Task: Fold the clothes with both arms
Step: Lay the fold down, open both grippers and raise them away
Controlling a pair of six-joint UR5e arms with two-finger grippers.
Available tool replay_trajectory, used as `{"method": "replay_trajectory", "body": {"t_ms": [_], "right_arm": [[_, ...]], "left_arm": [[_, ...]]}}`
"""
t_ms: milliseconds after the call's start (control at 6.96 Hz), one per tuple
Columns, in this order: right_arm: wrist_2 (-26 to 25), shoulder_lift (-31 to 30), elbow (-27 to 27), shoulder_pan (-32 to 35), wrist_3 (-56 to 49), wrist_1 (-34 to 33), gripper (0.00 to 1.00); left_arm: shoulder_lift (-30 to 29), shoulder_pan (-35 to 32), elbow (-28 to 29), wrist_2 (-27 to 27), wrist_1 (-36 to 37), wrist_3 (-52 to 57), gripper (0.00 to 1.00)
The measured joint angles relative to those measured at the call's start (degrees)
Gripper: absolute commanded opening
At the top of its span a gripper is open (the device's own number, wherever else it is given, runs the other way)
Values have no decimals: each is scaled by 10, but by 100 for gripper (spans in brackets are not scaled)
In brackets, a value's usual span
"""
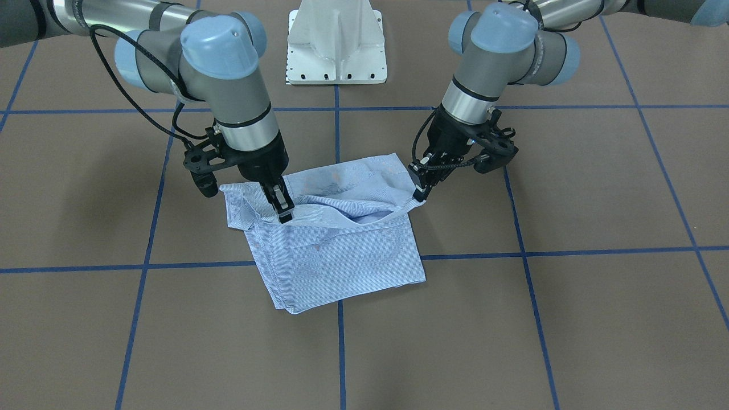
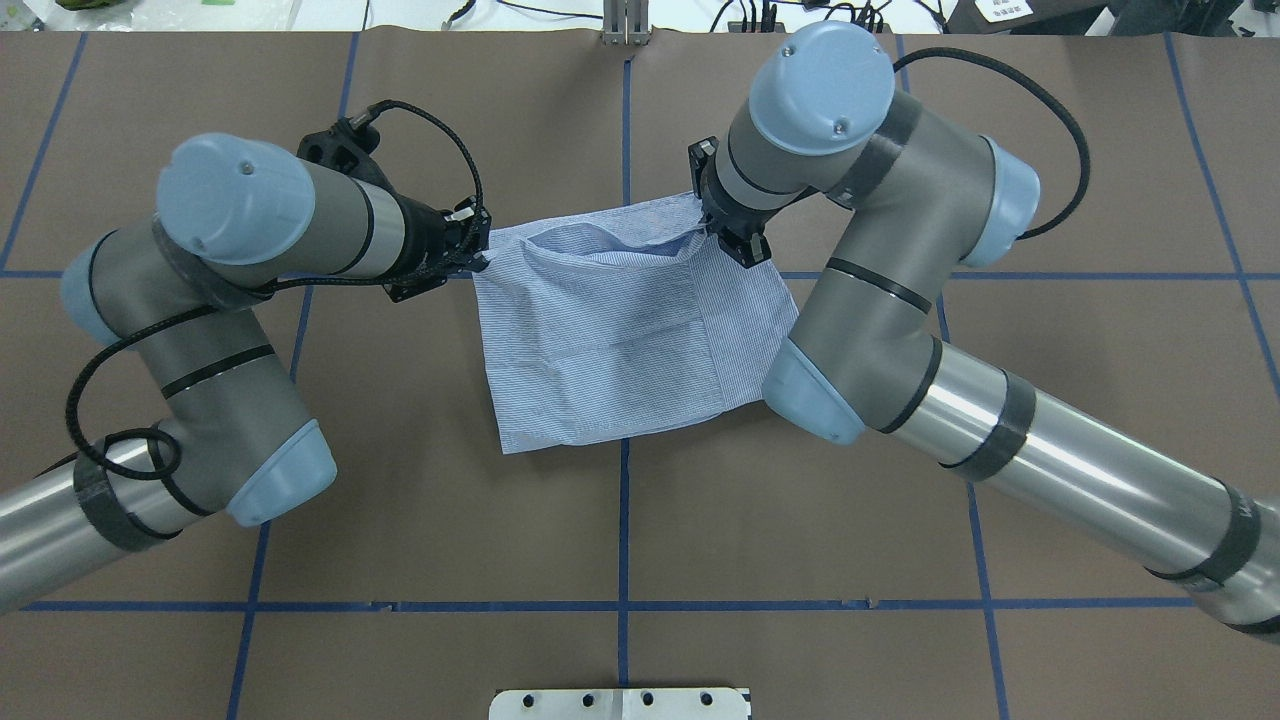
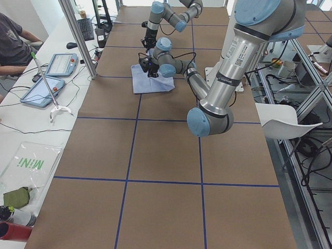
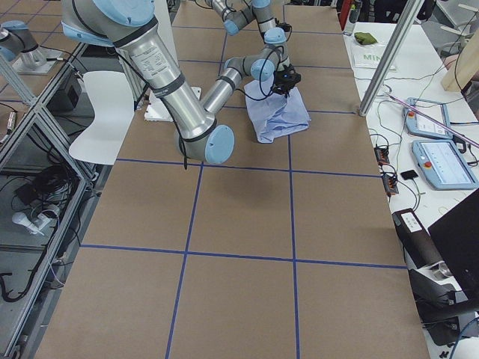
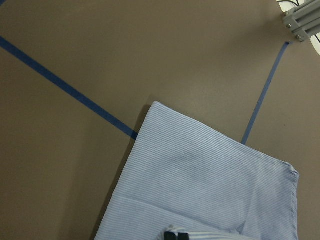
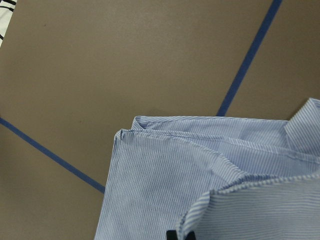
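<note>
– Now, where does the shirt [image 2: 620, 340] lie?
– Overhead view: it is folded to a rough rectangle at the centre of the brown table [image 2: 300, 500], across a crossing of blue tape lines [image 2: 623, 520]. The white pedestal base [image 2: 620, 705] stands at the shirt's 6 o'clock, well apart.
– And the two pincers?
– The left gripper [image 2: 478, 255] meets the cloth at its 10 o'clock corner, the right gripper [image 2: 735, 240] at about 2 o'clock. Each has its fingers pressed together on the top layer's edge, pinching the fabric. Both wrist views show dark fingertips [image 5: 183, 236] closed on striped cloth.
– How does that edge sit?
– Front-facing view: it hangs slack between the grippers, lifted off the lower layers, with a shadowed opening beneath it. The rest lies flat on the table.
</note>
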Motion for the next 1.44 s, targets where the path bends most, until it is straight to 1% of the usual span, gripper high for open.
{"method": "replay_trajectory", "body": {"t_ms": [144, 287, 431, 575, 719, 862, 1006, 1150, 1293, 1437], "right_arm": [[7, 24, -62, 7, -25, 25, 70], [10, 42, -130, 13, -41, 74, 100], [16, 62, -198, 25, -57, 126, 100], [36, 79, -245, 47, -81, 156, 100], [68, 88, -266, 72, -106, 168, 100], [84, 90, -273, 85, -122, 172, 100], [92, 83, -269, 95, -144, 174, 100], [100, 58, -246, 109, -185, 173, 100], [119, 18, -209, 131, -252, 171, 100], [151, -22, -176, 161, -328, 168, 100]], "left_arm": [[-18, -10, 48, 1, -24, 12, 40], [-40, -22, 100, 2, -47, 33, 50], [-64, -41, 160, 2, -76, 66, 56], [-78, -66, 203, 2, -101, 101, 56], [-83, -88, 222, 2, -115, 127, 55], [-85, -99, 228, 0, -121, 139, 55], [-84, -105, 227, -5, -122, 154, 55], [-78, -114, 216, -21, -120, 186, 55], [-58, -129, 193, -46, -118, 241, 55], [-31, -150, 166, -71, -117, 312, 55]]}}
